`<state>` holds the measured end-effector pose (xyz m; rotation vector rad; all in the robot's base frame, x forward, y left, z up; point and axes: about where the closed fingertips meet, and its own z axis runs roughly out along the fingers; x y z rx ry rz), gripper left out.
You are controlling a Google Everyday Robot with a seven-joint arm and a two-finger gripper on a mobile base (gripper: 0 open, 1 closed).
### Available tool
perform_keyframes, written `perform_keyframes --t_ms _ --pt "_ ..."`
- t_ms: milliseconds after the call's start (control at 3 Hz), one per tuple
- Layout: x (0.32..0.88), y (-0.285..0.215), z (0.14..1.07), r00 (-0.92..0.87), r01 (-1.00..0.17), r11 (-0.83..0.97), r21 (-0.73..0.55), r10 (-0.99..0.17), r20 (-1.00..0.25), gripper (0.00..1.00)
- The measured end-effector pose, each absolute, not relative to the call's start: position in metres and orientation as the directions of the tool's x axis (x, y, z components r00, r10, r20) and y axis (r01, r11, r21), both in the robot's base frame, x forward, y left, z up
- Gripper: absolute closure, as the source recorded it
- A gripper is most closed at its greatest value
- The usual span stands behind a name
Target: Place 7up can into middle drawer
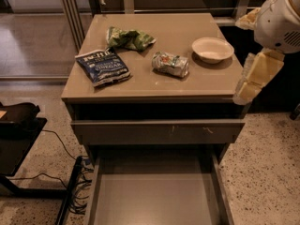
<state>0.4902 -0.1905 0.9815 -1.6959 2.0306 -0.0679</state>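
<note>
The 7up can [170,63] lies on its side, dented, on the cabinet top [178,86], left of a white bowl. The middle drawer [157,196] is pulled out at the bottom of the view, and its flat grey floor is bare. My gripper [253,78] hangs at the right edge of the cabinet, below the white arm housing [281,18]. It is to the right of the can and apart from it, holding nothing that shows.
A white bowl [212,49] stands right of the can. A green wrinkly snack bag [129,38] and a dark blue chip bag [103,66] lie to its left. A scratched drawer front [157,131] sits above the open drawer. Cables [70,191] and black equipment [18,125] are on the floor at left.
</note>
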Motion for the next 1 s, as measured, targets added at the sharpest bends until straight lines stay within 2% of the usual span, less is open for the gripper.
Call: perform_keyframes --t_ms 333,1000 --pt "0.5215 -0.1763 0.9712 -0.051 -0.907 0.221 -0.360 -0.903 -0.426 0.00" --pt "0.5281 -0.1679 0.9634 -0.044 -0.911 0.216 -0.352 -0.898 -0.437 0.00"
